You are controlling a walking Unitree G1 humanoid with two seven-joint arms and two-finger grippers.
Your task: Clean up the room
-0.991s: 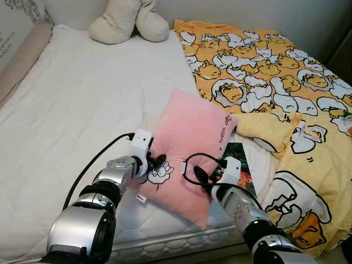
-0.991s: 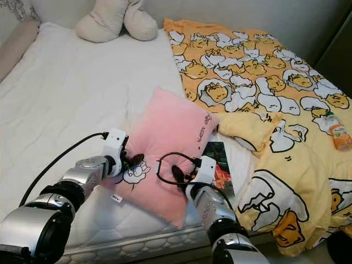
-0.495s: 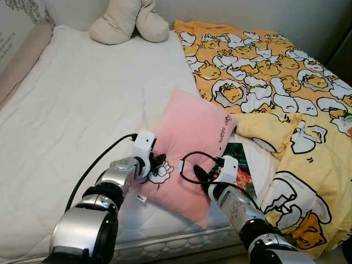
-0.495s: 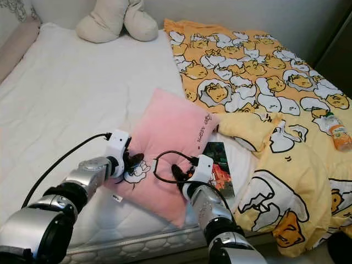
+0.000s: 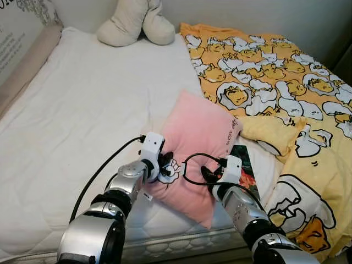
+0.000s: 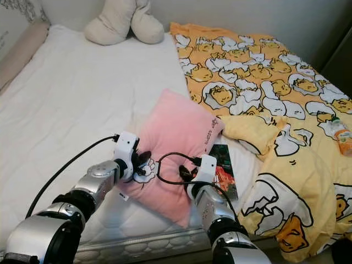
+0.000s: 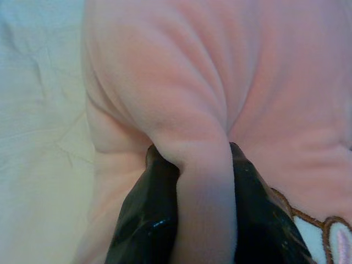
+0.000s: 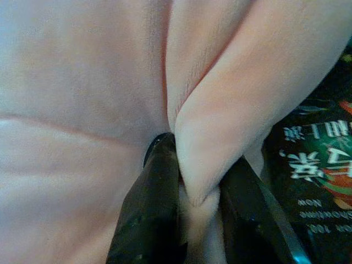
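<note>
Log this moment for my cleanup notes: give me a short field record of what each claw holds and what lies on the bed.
left claw: shut on a fold of the pink pillow
right claw: shut on another fold of the same pillow
surface: white mattress
under pillow's right edge: dark printed packet
right side of bed: yellow egg-print blanket
on blanket: bottle with orange contents
head of bed: beige cushion
</note>
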